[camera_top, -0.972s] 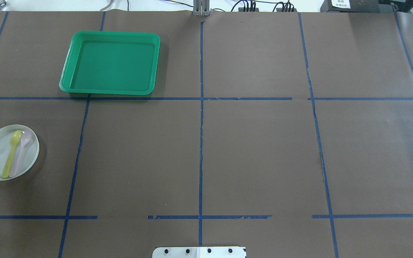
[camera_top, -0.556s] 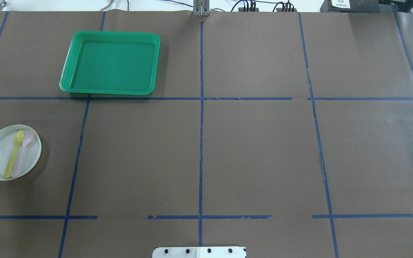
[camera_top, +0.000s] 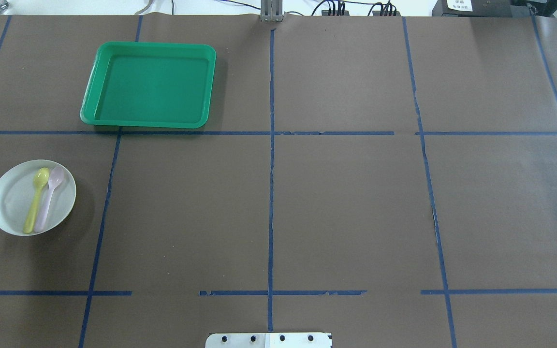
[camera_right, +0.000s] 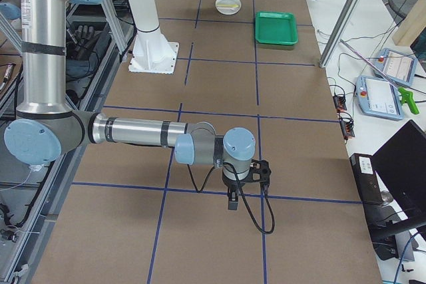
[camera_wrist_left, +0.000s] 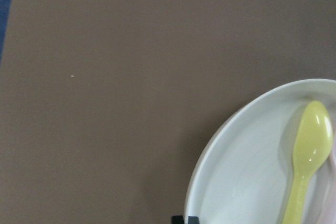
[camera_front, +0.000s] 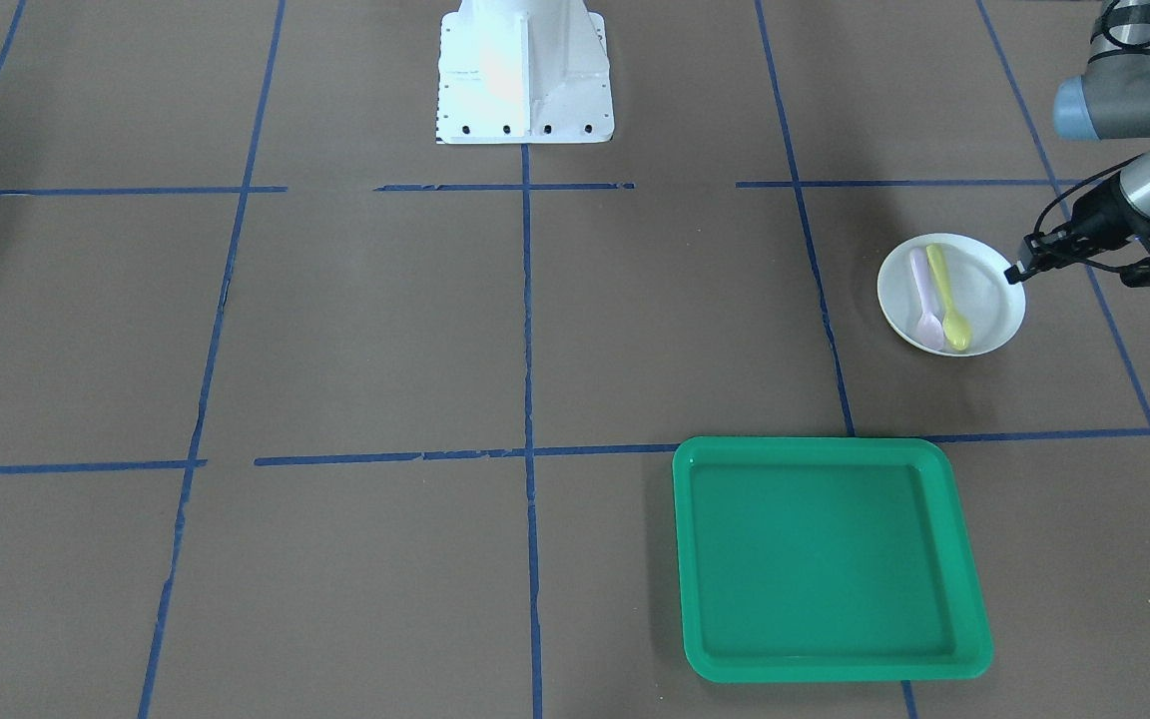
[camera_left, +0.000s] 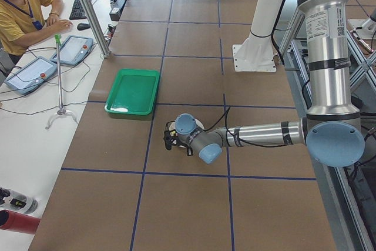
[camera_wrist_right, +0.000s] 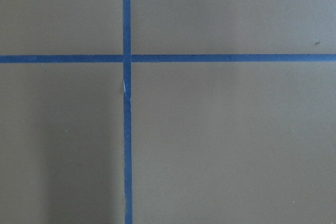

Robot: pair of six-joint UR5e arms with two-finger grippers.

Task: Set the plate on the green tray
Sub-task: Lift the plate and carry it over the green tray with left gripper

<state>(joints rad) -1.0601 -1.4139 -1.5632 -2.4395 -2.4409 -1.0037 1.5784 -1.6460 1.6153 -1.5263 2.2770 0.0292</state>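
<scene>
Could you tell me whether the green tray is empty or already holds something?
Empty: the green tray shows only bare floor; the plate with its spoons is well apart from it.

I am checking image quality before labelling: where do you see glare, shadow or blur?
Front-facing view: glare washes out the robot base. Overhead view: the plate throws a soft shadow to its right. Left wrist view: the plate's rim looks soft, with dark shadow beside it. Right wrist view: tape lines sharp, dimmer band at lower left.

Left fingers (camera_front: 1016, 271) at plate (camera_front: 990, 290) rim
</scene>
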